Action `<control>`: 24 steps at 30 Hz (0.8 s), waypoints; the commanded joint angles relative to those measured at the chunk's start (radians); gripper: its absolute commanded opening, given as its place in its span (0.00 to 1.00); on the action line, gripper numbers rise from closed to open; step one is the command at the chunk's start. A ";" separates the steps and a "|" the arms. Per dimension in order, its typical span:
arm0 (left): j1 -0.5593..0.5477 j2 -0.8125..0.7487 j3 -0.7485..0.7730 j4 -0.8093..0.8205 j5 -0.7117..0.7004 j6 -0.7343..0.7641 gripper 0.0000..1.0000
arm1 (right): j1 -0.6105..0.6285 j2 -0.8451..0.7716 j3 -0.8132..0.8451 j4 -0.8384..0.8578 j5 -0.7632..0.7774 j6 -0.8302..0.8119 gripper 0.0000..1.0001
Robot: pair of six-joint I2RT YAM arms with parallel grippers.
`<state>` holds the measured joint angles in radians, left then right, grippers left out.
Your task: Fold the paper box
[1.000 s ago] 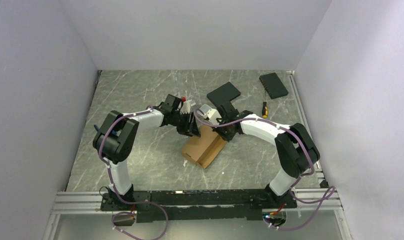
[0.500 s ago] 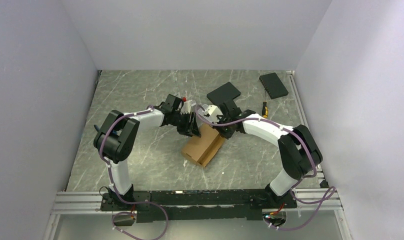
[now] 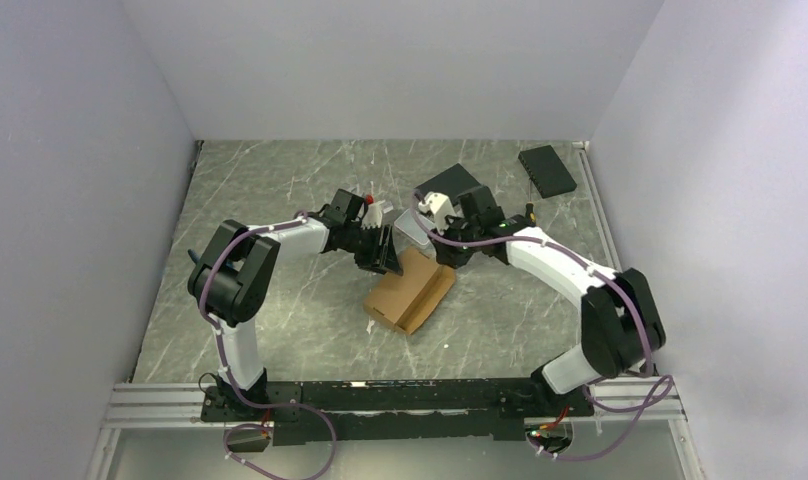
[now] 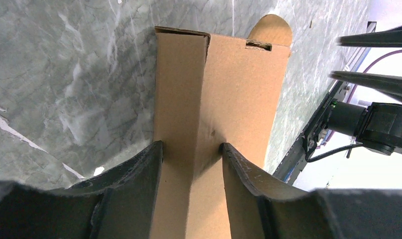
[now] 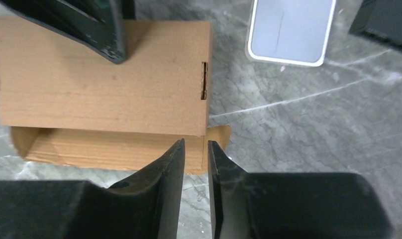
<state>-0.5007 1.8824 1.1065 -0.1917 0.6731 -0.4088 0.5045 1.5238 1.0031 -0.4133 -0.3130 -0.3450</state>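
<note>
The grey marble-patterned table carries the paper box, a plain brown corrugated cardboard mailer. It lies near the table's middle, between the two arms, part-formed, with a lid panel over an open side.

Beyond the box's far end lie a flat black rectangular slab and a small translucent white rounded case. Both are apart from the box.

The left gripper is at the box's far-left end, its jaws half spread astride a crease. One finger is against the shaded wall and the other on the lit panel. I cannot tell whether they pinch the cardboard or only press on it.

The right gripper is at the box's far-right corner, jaws parted to a narrow slit with nothing caught between them.

Just below that corner a rounded tab sticks out, and a slot is cut in the lid edge.

The box is probably light and stiff across its panels. It should bend only along the scores, spring back when let go, and slide easily on the smooth top. The best hold is likely a thin pinch on the free lid edge beside the tab, with the body pinned.
</note>
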 commanded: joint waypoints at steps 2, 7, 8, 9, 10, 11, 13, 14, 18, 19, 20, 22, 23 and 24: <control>-0.016 0.043 -0.010 -0.051 -0.041 0.021 0.52 | -0.065 -0.116 0.003 0.004 -0.171 -0.010 0.30; -0.016 0.042 -0.011 -0.048 -0.039 0.015 0.53 | -0.128 -0.056 0.031 -0.080 -0.242 -0.019 0.36; -0.016 0.042 -0.012 -0.048 -0.038 0.015 0.53 | -0.145 -0.030 0.041 -0.106 -0.261 -0.015 0.37; -0.016 0.041 -0.011 -0.048 -0.037 0.014 0.53 | -0.160 -0.007 0.046 -0.120 -0.275 -0.007 0.38; -0.015 0.041 -0.011 -0.046 -0.037 0.013 0.53 | -0.172 0.016 0.048 -0.128 -0.279 0.005 0.39; -0.015 0.041 -0.011 -0.046 -0.036 0.013 0.54 | -0.183 0.041 0.050 -0.133 -0.278 0.019 0.39; -0.015 0.044 -0.012 -0.040 -0.034 0.012 0.54 | -0.204 0.082 0.054 -0.133 -0.280 0.045 0.39; -0.014 0.045 -0.011 -0.037 -0.031 0.010 0.54 | -0.211 0.096 0.051 -0.125 -0.278 0.060 0.38; -0.015 0.045 -0.016 -0.032 -0.030 0.008 0.54 | -0.223 0.132 0.045 -0.087 -0.279 0.111 0.35; -0.015 0.044 -0.017 -0.031 -0.030 0.008 0.54 | -0.226 0.140 0.043 -0.073 -0.276 0.126 0.34; -0.015 0.042 -0.019 -0.031 -0.030 0.008 0.54 | -0.228 0.143 0.041 -0.063 -0.272 0.137 0.33; -0.015 0.042 -0.022 -0.028 -0.029 0.009 0.54 | -0.236 0.150 0.038 -0.043 -0.265 0.154 0.31; -0.014 0.041 -0.023 -0.028 -0.029 0.010 0.54 | -0.242 0.156 0.036 -0.034 -0.271 0.160 0.31; -0.015 0.043 -0.022 -0.027 -0.028 0.009 0.54 | -0.247 0.166 0.035 -0.028 -0.281 0.167 0.31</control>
<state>-0.5007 1.8900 1.1061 -0.1864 0.6842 -0.4164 0.2760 1.6722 1.0210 -0.5037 -0.5602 -0.2325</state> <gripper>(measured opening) 0.540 0.316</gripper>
